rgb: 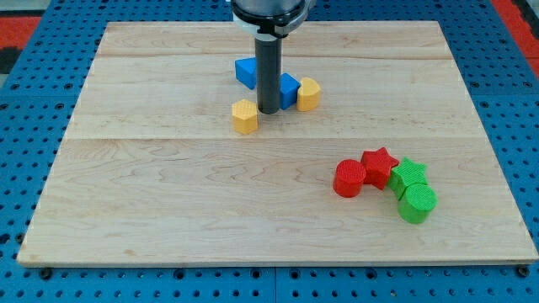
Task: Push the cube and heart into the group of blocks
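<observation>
Pale wooden desk on a blue pegboard. Near the view's top centre: two blue blocks, a yellow heart, a yellow block. Lower right, clustered and touching: red cylinder, red star, green star, green cylinder.

The arm enters from the view's top centre, only its dark round end housing showing at the frame edge. From it the straight dark rod hangs vertically. My tip rests at the worktop surface, in the upper middle of the view.
</observation>
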